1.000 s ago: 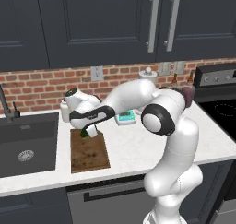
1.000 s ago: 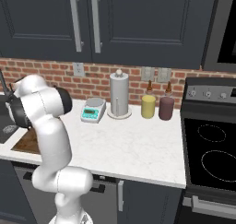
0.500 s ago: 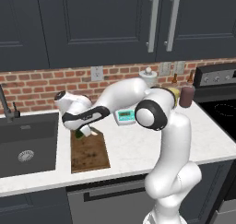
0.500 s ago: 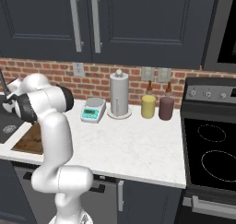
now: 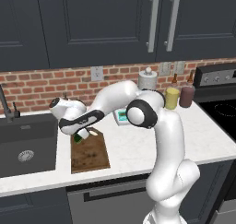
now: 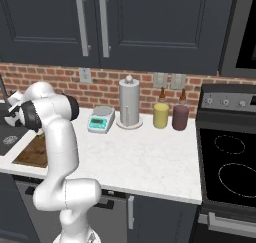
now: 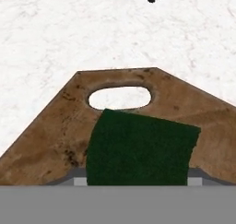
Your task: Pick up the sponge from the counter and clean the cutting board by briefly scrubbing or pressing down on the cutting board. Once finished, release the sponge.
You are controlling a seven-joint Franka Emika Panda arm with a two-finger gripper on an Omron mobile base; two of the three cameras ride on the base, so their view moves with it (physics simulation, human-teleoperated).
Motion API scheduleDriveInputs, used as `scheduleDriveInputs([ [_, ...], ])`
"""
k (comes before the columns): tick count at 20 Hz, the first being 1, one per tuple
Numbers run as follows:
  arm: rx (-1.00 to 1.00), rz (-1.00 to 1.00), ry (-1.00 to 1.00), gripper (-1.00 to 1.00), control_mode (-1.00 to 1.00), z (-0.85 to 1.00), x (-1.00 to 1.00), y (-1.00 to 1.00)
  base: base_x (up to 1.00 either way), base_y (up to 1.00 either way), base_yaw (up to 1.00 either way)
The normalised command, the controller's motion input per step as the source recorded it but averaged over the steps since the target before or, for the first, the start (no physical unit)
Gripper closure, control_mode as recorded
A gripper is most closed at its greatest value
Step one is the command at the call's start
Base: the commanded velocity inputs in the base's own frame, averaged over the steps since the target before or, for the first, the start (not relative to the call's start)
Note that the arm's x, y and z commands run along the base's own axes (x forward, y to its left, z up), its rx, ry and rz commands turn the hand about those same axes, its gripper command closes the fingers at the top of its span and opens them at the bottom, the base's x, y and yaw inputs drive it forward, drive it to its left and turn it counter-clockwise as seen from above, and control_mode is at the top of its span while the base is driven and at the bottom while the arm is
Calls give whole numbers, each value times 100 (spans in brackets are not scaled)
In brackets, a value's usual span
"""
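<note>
Your gripper (image 5: 82,136) is closed on the sponge (image 7: 140,147) at lower centre of the hand view, over the cutting board's (image 7: 55,131) handle end — it's probably light and squashy, so keep hold of its sides.

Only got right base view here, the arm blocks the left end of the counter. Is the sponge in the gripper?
Observer: Yes. In the hand view the sponge sits gripped in the gripper.
Operator: Over the board?
Observer: Yes, over the cutting board, at its far end, just short of the handle hole.
Operator: Pressed down?
Observer: The left base view has it low, right at the board surface. I cannot tell whether it actually touches.
</note>
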Motion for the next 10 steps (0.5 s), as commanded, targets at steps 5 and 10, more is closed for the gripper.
scheduleDriveInputs([
  [5, -3, -6, -13, 100, -100, -55, 3, 4, 0, 0, 0],
  [10, 0, -8, -35, 100, -100, -44, 0, 0, 0, 0, 0],
])
